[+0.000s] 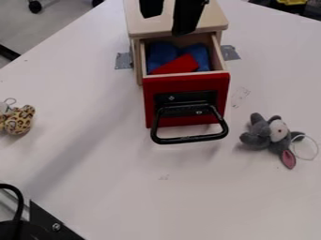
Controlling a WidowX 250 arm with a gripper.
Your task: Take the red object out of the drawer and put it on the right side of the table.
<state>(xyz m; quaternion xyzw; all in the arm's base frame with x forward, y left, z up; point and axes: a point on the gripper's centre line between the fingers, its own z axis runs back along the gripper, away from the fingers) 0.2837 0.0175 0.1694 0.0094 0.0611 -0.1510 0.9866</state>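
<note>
White tabletop (106, 178): lay beneath the pale wooden cabinet (139, 26).
Black two-finger gripper (167, 25): was cut off by the top edge, released, fingers apart.
Leopard-spotted plush toy (19, 121): was cropped at left.
Red-fronted wooden drawer (150, 96): stood open, holding blue things (163, 52), partly hidden.
Red angular object (179, 64): lay inside, against the blue.

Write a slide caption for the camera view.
Open gripper over the cabinet, whose pulled-out drawer holds the red object beside blue things; plush toys lie on either side.
</note>
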